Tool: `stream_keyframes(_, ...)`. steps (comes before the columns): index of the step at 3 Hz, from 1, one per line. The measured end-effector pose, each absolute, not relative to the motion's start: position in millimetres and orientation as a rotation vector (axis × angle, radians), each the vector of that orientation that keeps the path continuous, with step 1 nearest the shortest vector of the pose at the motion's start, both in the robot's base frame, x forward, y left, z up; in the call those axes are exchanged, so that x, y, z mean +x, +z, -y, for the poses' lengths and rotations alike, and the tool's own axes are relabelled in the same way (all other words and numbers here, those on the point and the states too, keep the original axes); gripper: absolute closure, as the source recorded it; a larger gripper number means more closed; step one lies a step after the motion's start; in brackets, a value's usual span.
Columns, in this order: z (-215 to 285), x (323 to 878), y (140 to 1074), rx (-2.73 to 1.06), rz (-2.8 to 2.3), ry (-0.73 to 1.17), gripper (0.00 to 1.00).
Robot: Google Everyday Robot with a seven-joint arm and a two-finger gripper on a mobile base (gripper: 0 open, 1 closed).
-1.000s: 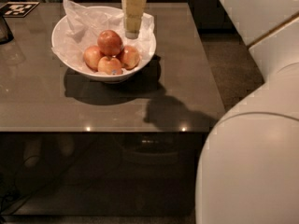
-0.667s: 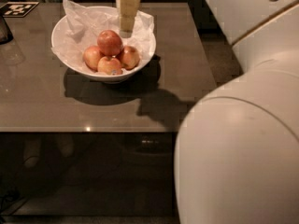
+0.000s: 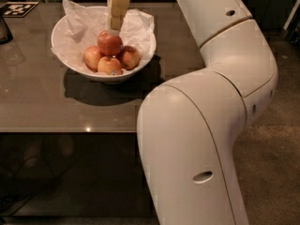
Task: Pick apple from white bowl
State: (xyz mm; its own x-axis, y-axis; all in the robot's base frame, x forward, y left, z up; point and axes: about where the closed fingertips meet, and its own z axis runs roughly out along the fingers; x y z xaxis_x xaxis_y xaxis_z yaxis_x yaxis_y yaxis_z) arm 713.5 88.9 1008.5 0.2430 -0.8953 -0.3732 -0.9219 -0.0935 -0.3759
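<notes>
My hand (image 3: 114, 27) is over the white bowl (image 3: 100, 77), pointing down, tip right at the top of the apple (image 3: 110, 44). Touching or just short of it, can't tell. Also can't tell whether the hand is apart or together. The apple sits mid-bowl on top of three paler apples (image 3: 109, 65), with crumpled tissue paper (image 3: 77, 22) underneath. The bowl stands on the worktop (image 3: 37, 107), towards the middle of its far edge. My arm (image 3: 206, 125) fills the right foreground. There's a black-and-white marker (image 3: 17, 8) at the worktop's far-left corner.
</notes>
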Motion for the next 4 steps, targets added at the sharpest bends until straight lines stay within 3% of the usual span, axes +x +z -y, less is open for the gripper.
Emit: stream_keyframes(4,-96,733,935,-1.982,-1.761,0.236,0.0)
